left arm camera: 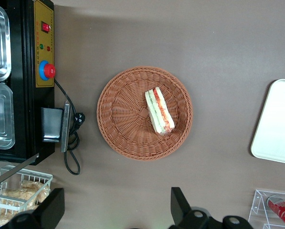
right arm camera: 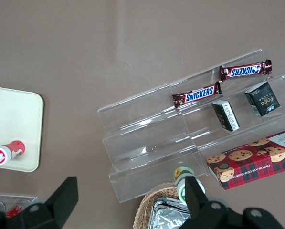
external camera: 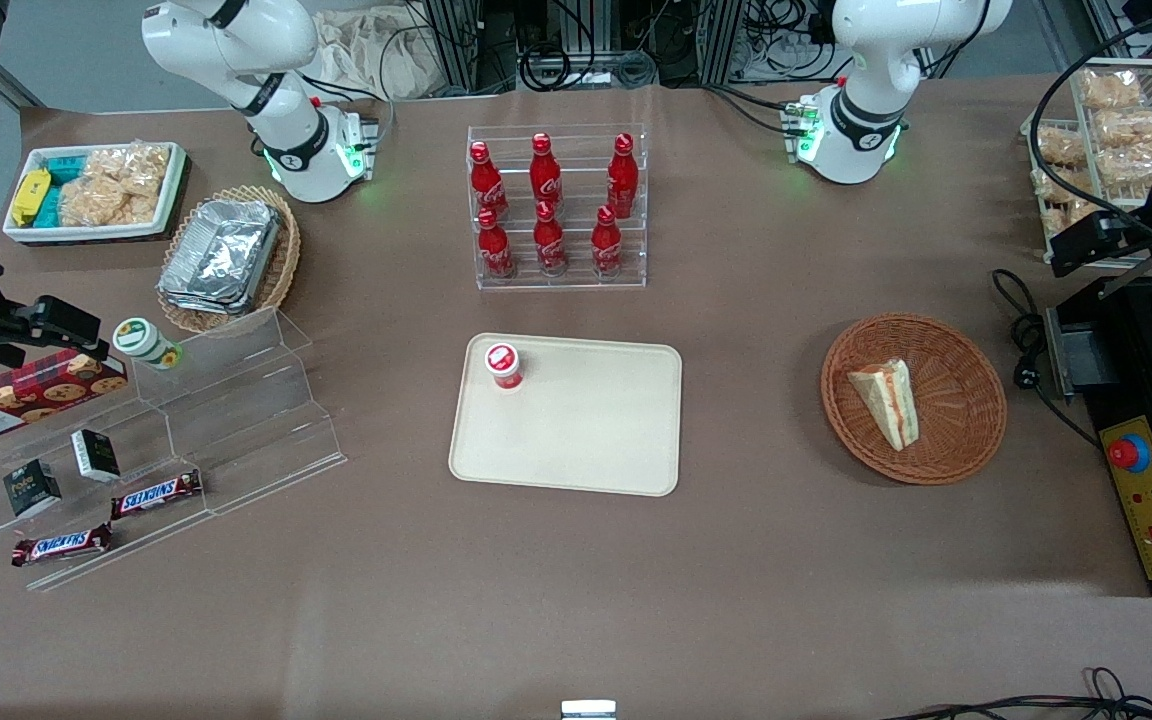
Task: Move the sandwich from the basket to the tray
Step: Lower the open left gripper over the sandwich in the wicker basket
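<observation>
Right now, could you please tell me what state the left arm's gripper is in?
Left gripper: jaws open and holding nothing, above the bare table beside the basket; the sandwich lies in the basket.

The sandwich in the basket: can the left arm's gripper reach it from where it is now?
Probably yes. The gripper hangs open above the table, beside the basket. The sandwich lies uncovered in it, with nothing over it.
</observation>
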You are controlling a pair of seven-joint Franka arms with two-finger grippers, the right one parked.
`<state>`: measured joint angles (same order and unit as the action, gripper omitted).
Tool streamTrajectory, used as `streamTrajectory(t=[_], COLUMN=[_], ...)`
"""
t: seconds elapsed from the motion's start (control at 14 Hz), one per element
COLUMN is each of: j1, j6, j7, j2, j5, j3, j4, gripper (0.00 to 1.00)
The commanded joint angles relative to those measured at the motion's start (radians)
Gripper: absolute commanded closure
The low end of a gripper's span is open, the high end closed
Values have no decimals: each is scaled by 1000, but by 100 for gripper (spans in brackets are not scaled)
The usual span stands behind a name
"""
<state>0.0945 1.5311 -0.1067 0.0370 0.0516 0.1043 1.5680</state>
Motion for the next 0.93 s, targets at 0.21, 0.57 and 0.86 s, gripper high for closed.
streamTrajectory(t=[0.21, 0.57, 0.86], j1=[2, -5, -7], j6=[-3, 78, 246], j7=[-10, -163, -252], j2=[17, -103, -187], j5=[-13, -70, -102], j3=[5, 8, 9], j4=[27, 50, 153], gripper=[0, 0, 0])
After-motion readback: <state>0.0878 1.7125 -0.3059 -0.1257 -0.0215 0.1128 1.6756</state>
